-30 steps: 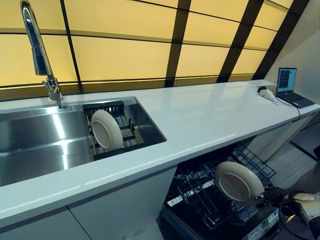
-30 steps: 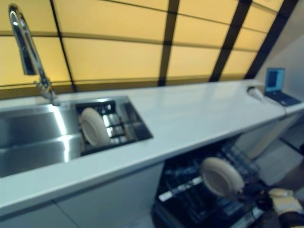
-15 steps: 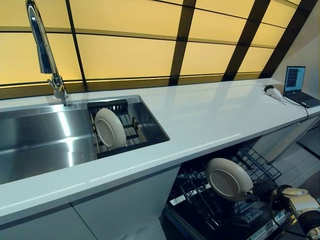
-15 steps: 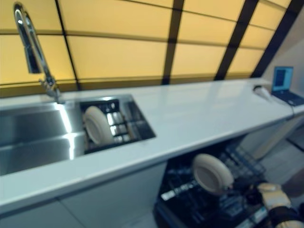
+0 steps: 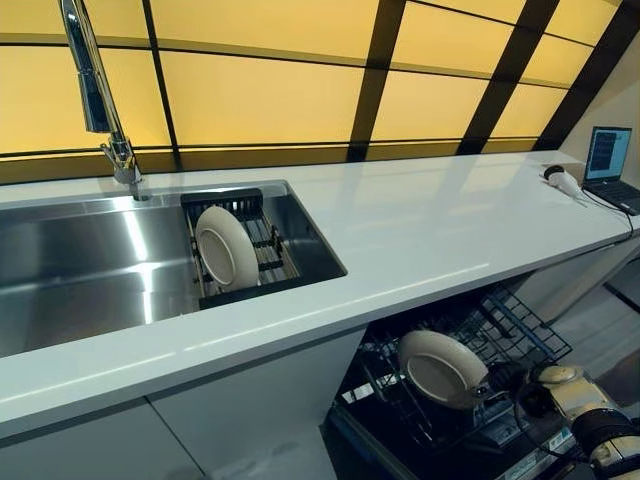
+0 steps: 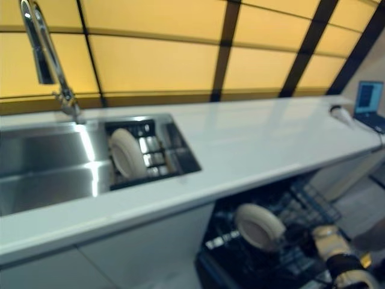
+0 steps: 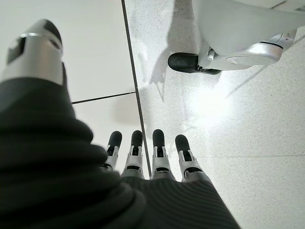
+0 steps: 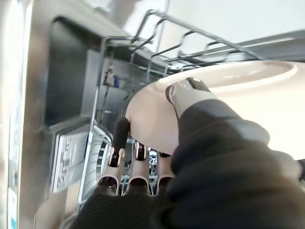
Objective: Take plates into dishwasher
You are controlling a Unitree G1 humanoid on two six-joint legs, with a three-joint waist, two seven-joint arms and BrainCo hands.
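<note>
A cream plate [image 5: 440,368] hangs tilted over the pulled-out dishwasher rack [image 5: 520,330] below the counter. My right hand [image 5: 505,381] is shut on its rim; in the right wrist view the thumb [image 8: 188,93] lies on the plate [image 8: 228,109] and the fingers [image 8: 119,138] curl under it. A second cream plate [image 5: 226,248] stands on edge in the black rack [image 5: 255,215] inside the steel sink [image 5: 80,270]. My left hand [image 7: 147,157] shows only in its wrist view, fingers straight, hanging over the floor and holding nothing.
The white countertop [image 5: 420,230] overhangs the dishwasher rack. A tall tap [image 5: 95,95] rises behind the sink. A laptop [image 5: 608,165] and a small white device [image 5: 562,182] sit at the counter's far right end. The dishwasher's control strip [image 8: 64,160] lies beside the rack.
The camera has shifted, sliding the scene rightward. My right hand has carried the plate lower and leftward over the dishwasher rack. The plate in the sink has stayed put.
</note>
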